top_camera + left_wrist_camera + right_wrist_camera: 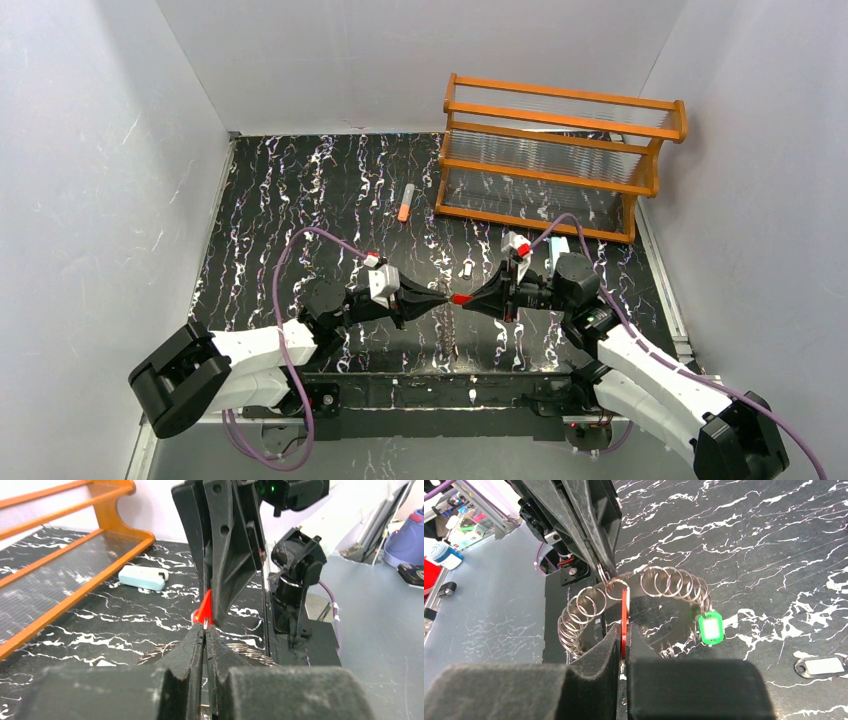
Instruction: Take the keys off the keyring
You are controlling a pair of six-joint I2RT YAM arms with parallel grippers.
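My two grippers meet tip to tip over the near middle of the table. The right gripper (468, 299) (624, 630) is shut on the red key (624, 611) (204, 611), held edge-on between its pads. The left gripper (440, 299) (205, 627) is shut on a thin wire loop of the keyring (664, 582) just beside that key. The keyring, strung with several small silver loops, hangs under both tips (245, 652). A green key (710, 628) dangles from its right side. A dark-and-white key (821, 666) lies apart on the table.
An orange wooden rack (560, 150) stands at the back right. An orange-and-grey tube (405, 202) lies left of the rack. A pale white-blue clip (142, 577) lies near the rack's foot. The table's near edge (549, 645) runs right below the keyring.
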